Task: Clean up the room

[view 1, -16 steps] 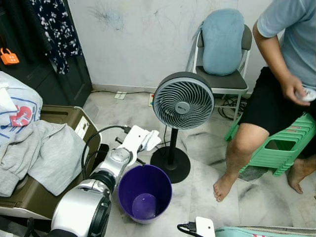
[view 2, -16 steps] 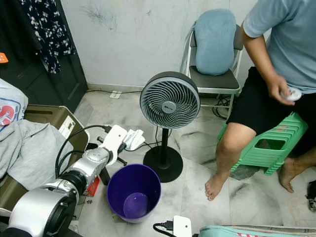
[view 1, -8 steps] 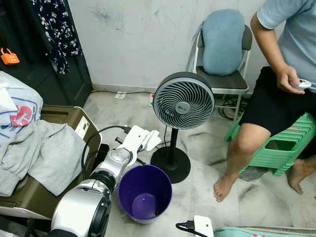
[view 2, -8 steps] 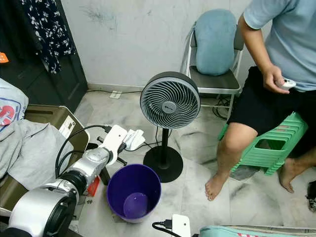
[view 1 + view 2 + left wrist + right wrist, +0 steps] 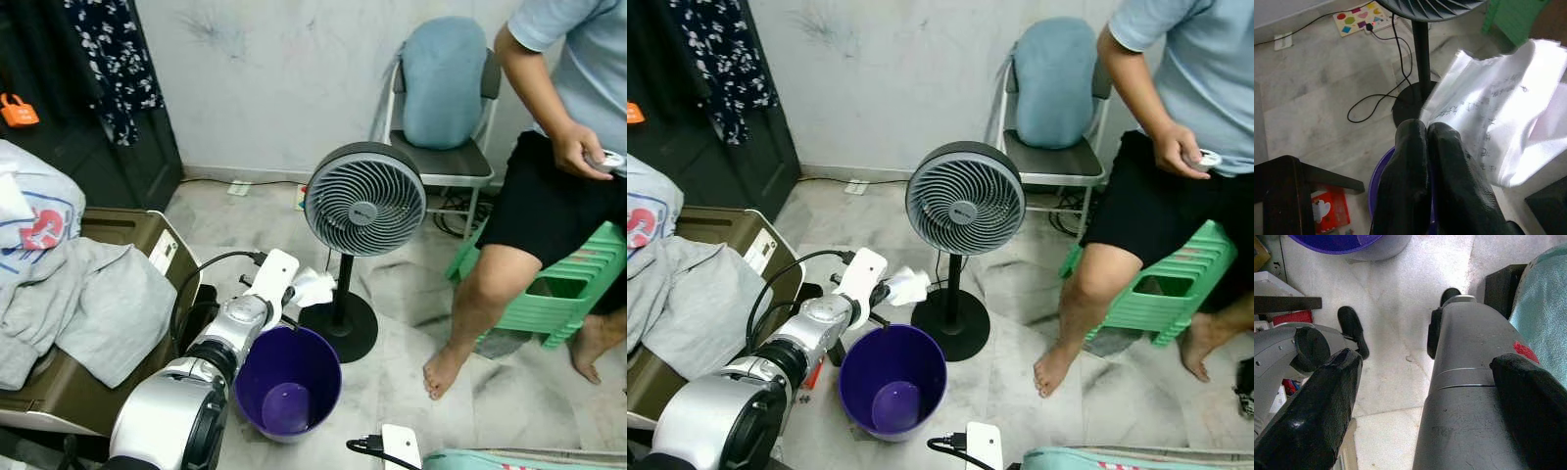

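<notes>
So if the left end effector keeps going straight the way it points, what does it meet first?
Most likely the pedestal fan: the left end effector, shut on the crumpled paper, points at its pole and base beyond the purple bin. Depth is uncertain.

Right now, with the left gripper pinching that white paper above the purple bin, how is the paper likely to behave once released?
The white paper looks thin and creased, so probably light and floppy. Held by the left gripper near the purple bin rim, it may flutter rather than drop straight. The fan beside it could push it off course if running.

arm: silver, black joints | hand: two black fingers | cable: black
</notes>
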### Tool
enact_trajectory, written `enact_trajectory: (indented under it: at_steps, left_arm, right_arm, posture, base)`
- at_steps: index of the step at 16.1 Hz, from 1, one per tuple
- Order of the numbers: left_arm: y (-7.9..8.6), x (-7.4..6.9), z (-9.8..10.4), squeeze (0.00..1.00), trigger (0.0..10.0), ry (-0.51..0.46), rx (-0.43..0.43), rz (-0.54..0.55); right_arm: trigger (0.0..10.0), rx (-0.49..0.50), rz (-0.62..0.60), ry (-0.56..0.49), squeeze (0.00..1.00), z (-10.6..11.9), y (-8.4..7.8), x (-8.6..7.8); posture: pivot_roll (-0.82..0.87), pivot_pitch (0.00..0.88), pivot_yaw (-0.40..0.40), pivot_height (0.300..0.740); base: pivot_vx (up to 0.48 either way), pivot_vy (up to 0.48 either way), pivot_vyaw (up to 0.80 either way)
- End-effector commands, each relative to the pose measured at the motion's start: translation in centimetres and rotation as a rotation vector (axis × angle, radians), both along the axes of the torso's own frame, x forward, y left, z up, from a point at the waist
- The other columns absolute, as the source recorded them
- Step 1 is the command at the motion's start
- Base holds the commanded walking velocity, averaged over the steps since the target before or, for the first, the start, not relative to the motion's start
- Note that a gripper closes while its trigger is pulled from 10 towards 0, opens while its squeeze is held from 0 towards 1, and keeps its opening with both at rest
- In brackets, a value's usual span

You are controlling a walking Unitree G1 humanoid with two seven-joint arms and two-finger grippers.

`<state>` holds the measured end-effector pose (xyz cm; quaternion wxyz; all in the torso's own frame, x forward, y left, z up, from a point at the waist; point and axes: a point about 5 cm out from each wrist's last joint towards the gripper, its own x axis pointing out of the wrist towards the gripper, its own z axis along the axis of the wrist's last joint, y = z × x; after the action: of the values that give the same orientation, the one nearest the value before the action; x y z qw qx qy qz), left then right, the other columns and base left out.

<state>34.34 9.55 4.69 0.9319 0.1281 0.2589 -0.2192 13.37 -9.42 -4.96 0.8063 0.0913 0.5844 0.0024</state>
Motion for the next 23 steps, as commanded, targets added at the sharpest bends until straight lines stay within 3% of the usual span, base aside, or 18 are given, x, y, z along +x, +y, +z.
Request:
enact_trajectory:
  at_steps: [1,23]
  left_arm:
    - [1.13,-0.36,-0.65,1.0,10.0,0.02,0.048,0.0]
    - [1.13,-0.36,-0.65,1.0,10.0,0.02,0.048,0.0]
  right_arm:
    - [10.0,0.337,-0.114,-0.495,0.0,9.76,5.91,4.75]
    - [10.0,0.337,-0.114,-0.495,0.0,9.76,5.91,4.75]
  posture:
    - [-0.24,0.139,0.249,0.74]
    - [-0.24,0.139,0.249,0.74]
  base:
    - [0.0,0.0,0.0]
    - [0.0,0.0,0.0]
